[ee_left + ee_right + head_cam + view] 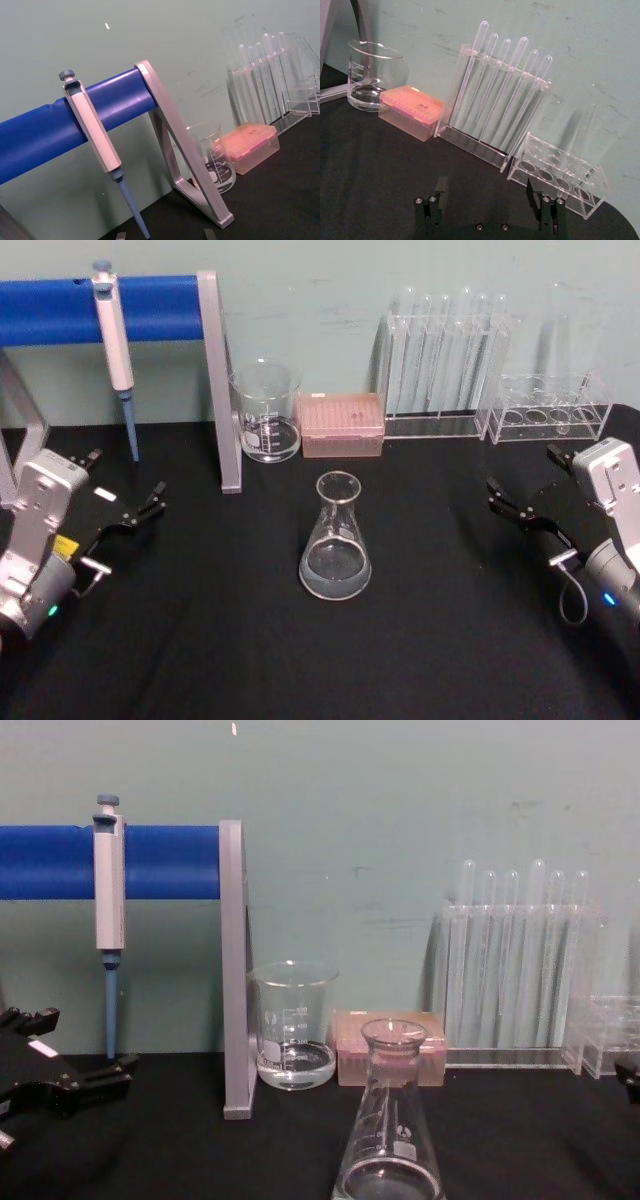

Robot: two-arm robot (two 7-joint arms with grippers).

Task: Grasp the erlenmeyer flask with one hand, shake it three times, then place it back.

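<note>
The erlenmeyer flask stands upright in the middle of the black table, a little clear liquid in its wide base; the chest view shows the flask close in front. My left gripper rests open at the table's left, well away from the flask, with nothing between its fingers; its fingertips peek in at the left wrist view's edge. At the right side my right gripper is open and empty too, its jaws spread wide in the right wrist view. Neither gripper touches the flask.
Behind the flask stand a glass beaker and a pink tip box. A clear rack of upside-down test tubes and a test tube rack are at the back right. A pipette hangs on the blue-barred stand at the back left.
</note>
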